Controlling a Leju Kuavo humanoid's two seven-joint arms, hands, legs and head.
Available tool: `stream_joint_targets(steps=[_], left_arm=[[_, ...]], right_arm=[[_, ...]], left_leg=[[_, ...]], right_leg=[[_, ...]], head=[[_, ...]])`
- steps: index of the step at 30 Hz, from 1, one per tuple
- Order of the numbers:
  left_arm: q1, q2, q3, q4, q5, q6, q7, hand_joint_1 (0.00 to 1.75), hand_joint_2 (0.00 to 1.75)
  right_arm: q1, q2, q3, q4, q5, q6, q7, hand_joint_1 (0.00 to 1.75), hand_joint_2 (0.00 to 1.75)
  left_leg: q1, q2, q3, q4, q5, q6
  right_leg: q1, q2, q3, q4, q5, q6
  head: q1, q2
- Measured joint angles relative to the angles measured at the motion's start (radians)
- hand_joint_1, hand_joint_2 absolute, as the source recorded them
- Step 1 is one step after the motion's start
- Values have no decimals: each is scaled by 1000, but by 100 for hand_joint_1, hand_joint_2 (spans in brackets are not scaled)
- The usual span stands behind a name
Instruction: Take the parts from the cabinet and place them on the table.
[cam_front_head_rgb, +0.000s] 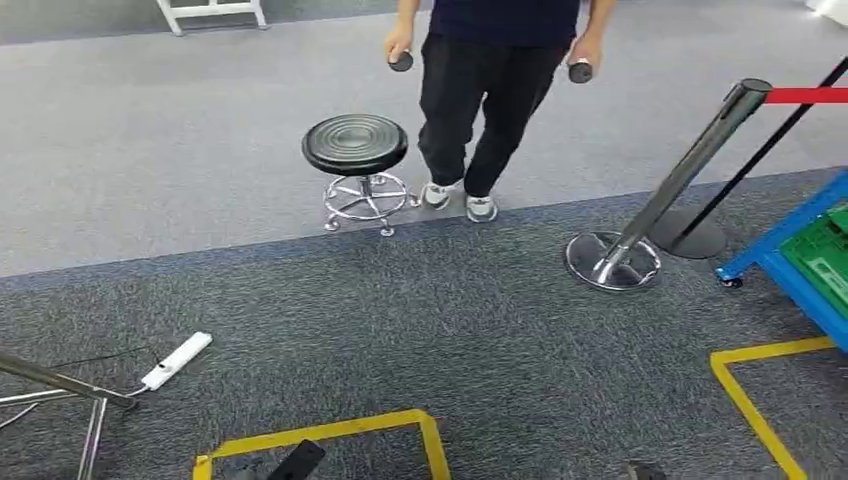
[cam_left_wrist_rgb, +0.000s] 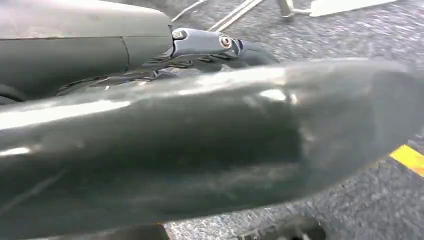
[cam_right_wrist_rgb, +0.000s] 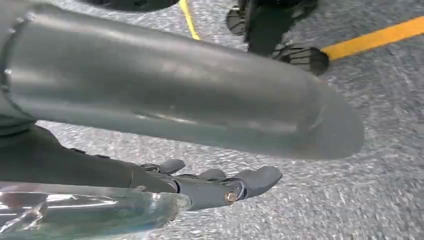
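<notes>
Left hand (cam_left_wrist_rgb: 200, 145): thumb hogs the wrist view, dark fingers (cam_left_wrist_rgb: 210, 42) tucked behind it, so you can't tell if they're closed on anything.
Right hand (cam_right_wrist_rgb: 175, 95): fingers (cam_right_wrist_rgb: 250, 180) lie out straight, well apart from the thumb, holding nothing.
Parts: can't tell where they are. My guess is the blue rack (cam_front_head_rgb: 790, 235) with the green bin (cam_front_head_rgb: 825, 255), far right, is your cabinet.
Trip risk: post (cam_front_head_rgb: 680, 175) stands left of the rack, its red belt (cam_front_head_rgb: 805, 96) running behind it; a wide turn could clip them.
Also: power strip (cam_front_head_rgb: 178, 360) near left could snag a foot.
Person (cam_front_head_rgb: 490, 90): far, just beside the stool (cam_front_head_rgb: 355, 145); give them space.
Floor: dark grey carpet (cam_front_head_rgb: 480, 330) near, paler grey far, yellow tape (cam_front_head_rgb: 330, 430) marking boxes.
</notes>
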Motion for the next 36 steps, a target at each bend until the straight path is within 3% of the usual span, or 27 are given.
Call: stream_joint_targets(steps=[1, 4, 5, 6, 7, 9, 10, 12, 13, 14, 15, 17, 19, 20, 21, 22, 24, 25, 26, 27, 28, 29, 30, 31, 34, 35, 36], left_arm=[[1, 1, 0, 0, 14, -16, 0, 0, 0], [2, -1, 1, 0, 38, -35, -3, 0, 0], [1, -1, 1, 0, 36, -35, -3, 0, 0], [1, -2, 1, 0, 31, -35, -3, 0, 0], [2, -2, 1, 0, 27, -35, 0, 0, 0], [6, 1, 1, 0, 29, -33, 4, 0, 0], [7, 2, 1, 0, 29, -33, 4, 0, 0], [7, 3, 1, 0, 29, -33, 5, 0, 0], [7, 3, 1, 0, 31, -28, 4, 0, 0], [6, 3, 1, 0, 37, -22, 0, 0, 0], [6, 3, 2, 0, 45, -16, -9, 0, 0], [1, 3, 8, 0, 65, -13, -30, 0, 0], [-4, 2, 16, 0, 69, -12, -37, 0, 0], [-9, 0, 18, 0, 67, -8, -36, 0, 0], [-12, -3, 19, 0, 64, -3, -35, 0, 0], [-12, -6, 20, 0, 62, 1, -35, 0, 0], [-7, -8, 21, 0, 61, -1, -26, 0, 0], [-4, -9, 22, 0, 67, -8, -26, 0, 0], [-2, -9, 24, 0, 59, -15, -27, 0, 0], [0, -9, 23, 0, 40, -21, -28, 0, 0], [1, -10, 19, 0, 24, -24, -27, 0, 0], [1, -10, 18, 0, 26, -23, -27, 0, 0], [2, -9, 18, 0, 33, -19, -27, 0, 0], [3, -7, 19, 0, 39, -15, -27, 0, 0], [2, -4, 20, 0, 47, -13, -23, 0, 0], [1, -4, 21, 0, 49, -11, -20, 0, 0], [0, -4, 21, 0, 53, -9, -18, 0, 0]], right_arm=[[-1, 0, 0, 0, -2, 0, -16, 0, 0], [2, 0, 0, 0, -1, 2, -50, 0, 0], [2, 0, 1, 0, 8, 2, -56, 0, 0], [-1, 0, 5, 0, 21, -3, -58, 0, 0], [-5, 0, 10, 0, 24, -11, -51, 0, 0], [-6, -3, 10, 0, 8, -12, -27, 0, 0], [-4, -5, 9, 0, 4, -10, -22, 0, 0], [1, -7, 8, 0, 0, -7, -18, 0, 0], [0, -7, 8, 0, -5, -5, -4, 0, 0], [-1, -7, 7, 0, -11, -4, 17, 0, 0], [-2, -7, 4, 0, -12, -4, 47, 0, 0], [1, -7, 2, 0, 0, -5, 98, 0, 0], [13, -7, 5, 0, 41, -11, 132, 0, 0], [18, -8, 9, 0, 48, -12, 142, 0, 0], [19, -7, 11, 0, 49, -13, 143, 0, 0], [16, -6, 11, 0, 49, -14, 138, 0, 0], [10, -8, 13, 0, 48, -17, 117, 0, 0], [12, -10, 13, 0, 46, -18, 97, 0, 0], [15, -11, 13, 0, 43, -20, 73, 0, 0], [17, -14, 13, 0, 39, -21, 43, 0, 0], [16, -18, 13, 0, 35, -20, 17, 0, 0], [13, -22, 13, 0, 37, -17, 3, 0, 0], [8, -24, 13, 0, 40, -15, 1, 0, 0], [2, -24, 14, 0, 43, -14, 1, 0, 0], [4, -26, 14, 0, 45, -15, 3, 0, 0], [4, -26, 14, 0, 45, -14, 6, 0, 0], [4, -26, 14, 0, 44, -11, 10, 0, 0]], left_leg=[[0, 5, 1, 1, 0, -3], [6, 26, 6, -5, 1, -19], [10, 2, 5, 3, -9, -27], [11, -33, -11, 39, -37, -30], [11, -52, -46, 116, -80, -32], [11, -61, -129, 284, -144, -33], [11, -63, -150, 317, -144, -31], [11, -66, -129, 253, -79, -24], [11, -75, -88, 165, -26, -20], [12, -103, -47, 77, 14, -17], [11, -143, -24, 22, 23, -14], [12, -133, -18, 3, 14, -15], [8, -119, -18, -1, 20, -3], [14, -104, -15, -12, 27, 6], [12, -98, -15, -13, 27, 12], [11, -86, -15, -13, 26, 17], [9, -59, -15, -13, 24, 20], [9, -47, -15, -12, 24, 20], [9, -37, -14, -12, 23, 20], [10, -29, -13, -12, 22, 18], [11, -18, -10, -12, 19, 14], [11, -10, -6, -11, 16, 9], [6, -1, -2, -9, 12, 2], [1, 2, -2, -4, 7, -4], [3, 22, 3, -9, 12, -13], [6, 21, 3, -8, 6, -21], [9, -16, -3, 9, -11, -28]], right_leg=[[-1, 13, -2, -3, 6, -11], [2, 40, -11, -4, 10, -30], [-2, 48, -10, -7, 14, -36], [-3, 56, -11, -8, 15, -41], [-3, 64, -12, -8, 16, -46], [-1, 86, -12, -8, 15, -50], [0, 97, -12, -8, 15, -50], [0, 119, -11, -8, 16, -49], [-1, 133, -11, -7, 17, -47], [-3, 146, -10, -8, 19, -45], [1, 154, -14, -4, 19, -40], [-2, 170, -25, -5, 22, -29], [-7, 186, -30, -13, 29, -13], [-8, 169, -39, -1, 23, -13], [-2, 119, -55, 34, -2, -12], [-1, 92, -86, 99, -40, -9], [-1, 72, -160, 259, -112, -3], [-2, 68, -179, 303, -122, 0], [-2, 66, -174, 295, -107, 2], [-4, 62, -145, 242, -73, 3], [-5, 52, -95, 152, -30, 4], [-5, 28, -41, 58, 6, 6], [0, -14, -12, -2, 0, 8], [-1, 1, -1, -6, 7, -9], [4, 28, -11, -1, 8, -28], [0, 38, -11, -5, 11, -36], [-1, 46, -11, -5, 14, -42]], head=[[-5, 0], [-3, 0], [-4, 0], [-8, 0], [-8, 0], [-9, 0], [-8, 0], [-8, 0], [-9, 0], [-9, 0], [-9, 0], [-8, 0], [-9, 0], [-9, 0], [-2, 0], [-1, 0], [-2, 0], [-1, 0], [-2, 0], [-1, 0], [-2, 0], [-2, 0], [-1, 0], [-2, 0], [-3, 0], [-3, 0], [-6, 0]])
